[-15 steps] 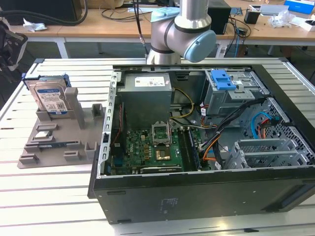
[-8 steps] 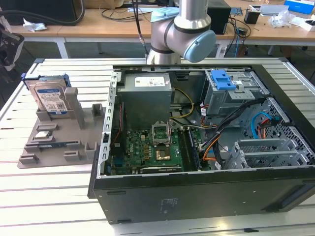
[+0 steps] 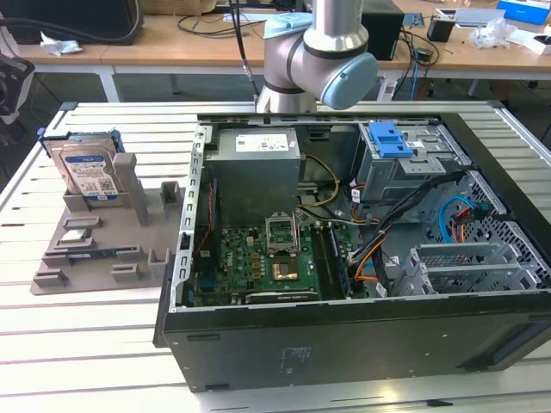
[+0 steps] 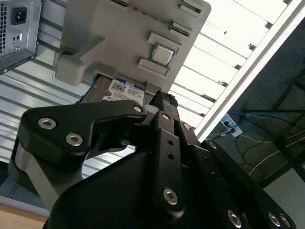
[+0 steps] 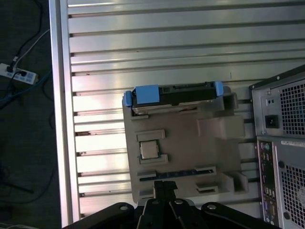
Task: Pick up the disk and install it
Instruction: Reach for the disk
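Exterior view — the disk (image 3: 86,172) stands on edge in a grey holder (image 3: 99,254) on the tabletop (image 3: 86,344), at the exterior view's left of the computer case (image 3: 344,335). In the first wrist view the pincer (image 5: 164,184) hangs closed and empty — apart from the disk.

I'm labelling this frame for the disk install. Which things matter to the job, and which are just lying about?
Job: disk, upright in grey holder; tool; open computer case; probably its drive cage.

Lying about: processor chip in the holder; power strip on the floor; desk clutter behind.
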Controlling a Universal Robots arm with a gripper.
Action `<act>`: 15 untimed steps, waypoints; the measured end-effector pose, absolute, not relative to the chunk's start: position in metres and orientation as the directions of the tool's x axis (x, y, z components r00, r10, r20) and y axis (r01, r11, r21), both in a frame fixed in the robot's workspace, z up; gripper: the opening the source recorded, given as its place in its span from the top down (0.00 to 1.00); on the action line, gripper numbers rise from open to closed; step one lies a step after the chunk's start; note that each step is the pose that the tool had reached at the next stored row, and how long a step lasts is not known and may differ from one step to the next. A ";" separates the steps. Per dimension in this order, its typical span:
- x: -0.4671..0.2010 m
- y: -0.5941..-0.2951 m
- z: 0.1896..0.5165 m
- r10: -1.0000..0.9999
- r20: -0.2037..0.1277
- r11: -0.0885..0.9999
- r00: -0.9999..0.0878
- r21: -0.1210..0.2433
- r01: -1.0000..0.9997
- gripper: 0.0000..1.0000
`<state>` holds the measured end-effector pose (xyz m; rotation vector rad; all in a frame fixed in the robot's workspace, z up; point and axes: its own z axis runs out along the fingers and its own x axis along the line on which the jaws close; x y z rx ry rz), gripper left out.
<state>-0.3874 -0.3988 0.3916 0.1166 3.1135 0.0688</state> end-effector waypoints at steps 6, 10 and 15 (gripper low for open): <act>-0.395 -0.399 0.392 0.075 -0.023 0.996 -0.997 0.045 0.074 0.89; -0.397 -0.399 0.392 0.075 -0.023 0.996 -0.997 0.045 0.074 0.89; -0.401 -0.399 0.391 0.075 -0.023 0.996 -0.997 0.045 0.074 0.89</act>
